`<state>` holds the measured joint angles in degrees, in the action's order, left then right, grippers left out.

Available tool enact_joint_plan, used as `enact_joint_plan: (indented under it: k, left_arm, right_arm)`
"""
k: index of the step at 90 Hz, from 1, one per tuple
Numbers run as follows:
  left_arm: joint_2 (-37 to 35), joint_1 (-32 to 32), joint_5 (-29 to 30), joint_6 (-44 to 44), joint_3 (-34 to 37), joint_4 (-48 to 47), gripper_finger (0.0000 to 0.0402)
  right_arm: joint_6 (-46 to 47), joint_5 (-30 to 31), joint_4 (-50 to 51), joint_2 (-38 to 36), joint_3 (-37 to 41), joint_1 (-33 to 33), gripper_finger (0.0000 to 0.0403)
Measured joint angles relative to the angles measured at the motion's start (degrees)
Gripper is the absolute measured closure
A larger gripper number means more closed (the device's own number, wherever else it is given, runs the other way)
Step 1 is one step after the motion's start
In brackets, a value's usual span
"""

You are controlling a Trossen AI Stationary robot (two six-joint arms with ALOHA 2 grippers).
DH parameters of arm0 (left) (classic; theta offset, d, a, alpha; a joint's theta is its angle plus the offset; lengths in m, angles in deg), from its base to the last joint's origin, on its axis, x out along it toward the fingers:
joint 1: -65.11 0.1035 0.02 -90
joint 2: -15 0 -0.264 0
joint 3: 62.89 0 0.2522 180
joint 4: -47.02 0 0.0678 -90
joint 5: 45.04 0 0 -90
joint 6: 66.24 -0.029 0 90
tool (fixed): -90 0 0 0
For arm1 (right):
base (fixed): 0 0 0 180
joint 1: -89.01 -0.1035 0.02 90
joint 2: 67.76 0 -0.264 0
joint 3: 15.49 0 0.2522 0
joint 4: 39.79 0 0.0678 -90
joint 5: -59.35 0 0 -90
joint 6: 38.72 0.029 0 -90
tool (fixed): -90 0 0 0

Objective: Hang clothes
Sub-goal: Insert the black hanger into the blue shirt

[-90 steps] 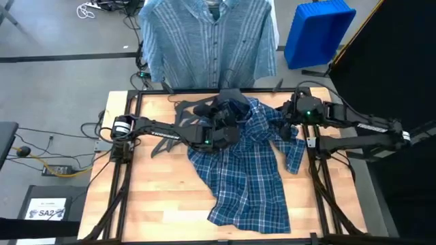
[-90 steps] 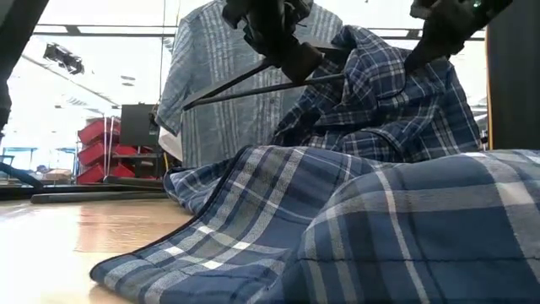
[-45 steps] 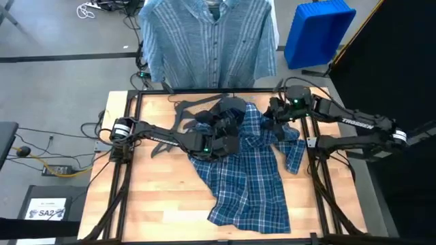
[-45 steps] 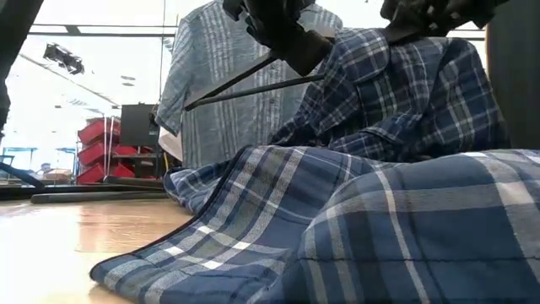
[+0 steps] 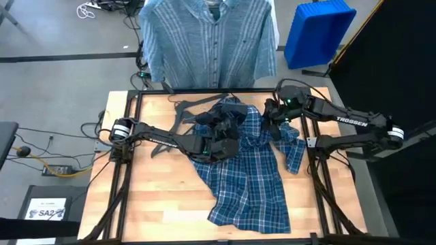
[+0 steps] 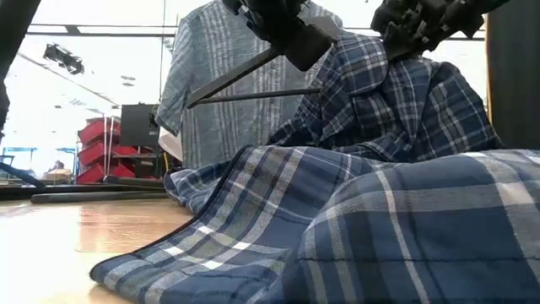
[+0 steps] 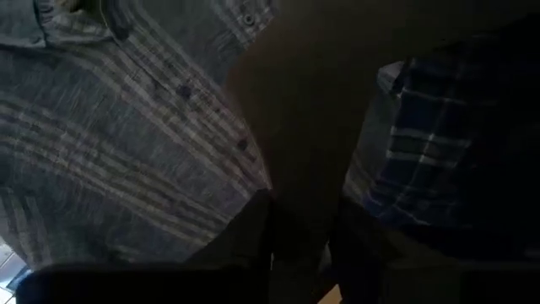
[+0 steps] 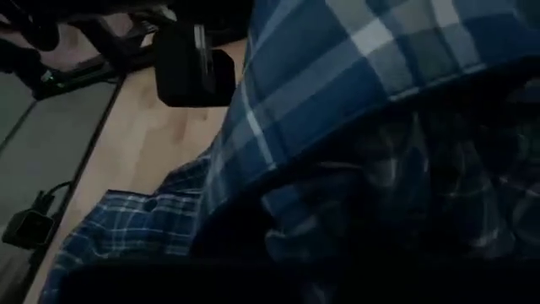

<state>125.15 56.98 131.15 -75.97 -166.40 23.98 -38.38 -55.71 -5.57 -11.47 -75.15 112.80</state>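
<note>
The right gripper lifts the plaid shirt.
The left gripper holds a dark hanger; the right gripper pinches the shirt's collar.

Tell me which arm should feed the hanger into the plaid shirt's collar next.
Left, probably. The left gripper already carries the dark hanger beside the plaid shirt, while the right gripper is busy lifting that shirt's collar.
</note>
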Motion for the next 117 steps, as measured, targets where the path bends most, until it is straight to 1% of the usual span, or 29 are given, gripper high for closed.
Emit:
enact_joint_plan:
  k: [7,14,21,27,37,44,55,63,68,73,79,83,87,92,98,103,111,117]
  left_arm:
    - [-0.16,0.16,-1.05,-1.34,-0.07,-0.05,0.0287]
    - [-0.28,0.22,-3.43,-2.63,-0.11,0.55,0.0262]
    - [-0.2,0.09,-5.73,-4.53,-0.86,0.18,0.0245]
    - [-0.15,-0.44,-6.66,-5.96,-2.12,0.11,0.0234]
    - [-0.37,-1.67,-8.16,-7.82,-4.58,0.09,0.0222]
    - [-1.03,-2.87,-10.73,-8.03,-5.61,-1.5,0.022]
    - [-4.37,-5.14,-11.77,-7.84,-5.5,-2.81,0.0219]
    - [-8.17,-6.53,-11.09,-6.97,-3.34,-2.83,0.0219]
    - [-10.74,-6.79,-12.11,-3.63,-0.78,-4.2,0.0219]
    - [-13.84,-6.79,-14.53,1.36,2.89,-6.46,0.0219]
    - [-18.2,-5.66,-17.77,7.59,8.98,-6.78,0.0219]
    - [-21.03,-4.25,-20.7,11.57,13.73,-5.22,0.0219]
    - [-23.84,-2.39,-24.55,15.08,18.98,-1.27,0.0218]
    - [-26.35,0.39,-31.04,17.86,26.04,5.64,0.0218]
    - [-27.7,4.2,-39.1,19.83,34.02,15.77,0.0218]
    - [-27.89,7.46,-44.42,22.35,39.51,23.55,0.0218]
    - [-27.59,13.03,-53.99,26.74,45.29,34.8,0.0218]
    - [-26.36,16.55,-58.88,28.54,47.62,39.24,0.0218]
  right_arm:
    - [-0.84,2.18,-0.01,-1.13,0.04,-0.06,0.0399]
    - [-1.52,6.08,0.79,-2.21,0.04,-0.13,0.04]
    - [-2.58,9.36,2.43,-3.27,0.04,-0.13,0.04]
    - [-3.06,10.62,3.22,-4.35,0.04,-0.13,0.04]
    - [-2.81,12.64,3.8,-6.29,0.02,-0.17,0.0401]
    - [-1.24,16.16,3.18,-7.77,-0.13,0.12,0.0402]
    - [-1.28,18.6,4.06,-10.47,-0.16,-0.03,0.0402]
    - [-1.46,19.31,5.38,-12.05,-0.16,0.06,0.0402]
    - [-1.42,19.86,5.34,-12.76,-0.16,0.13,0.0402]
    - [-1.45,19.91,5.85,-13.36,-0.16,0.08,0.0402]
    - [-1.38,19.75,6.19,-13.86,-0.16,0.0,0.0402]
    - [-1.13,19.84,6.17,-14.14,-0.16,0.0,0.0402]
    - [-0.98,19.88,6.07,-14.41,-0.16,0.03,0.0402]
    - [-0.92,19.88,5.62,-14.53,-0.16,0.03,0.0403]
    - [-0.9,19.85,5.16,-14.53,-0.16,0.05,0.0403]
    - [-0.7,19.85,4.84,-14.53,-0.16,0.05,0.0403]
    - [-0.31,19.77,4.08,-14.51,-0.16,0.05,0.0403]
    - [-0.18,19.77,3.58,-14.51,-0.16,0.05,0.0403]
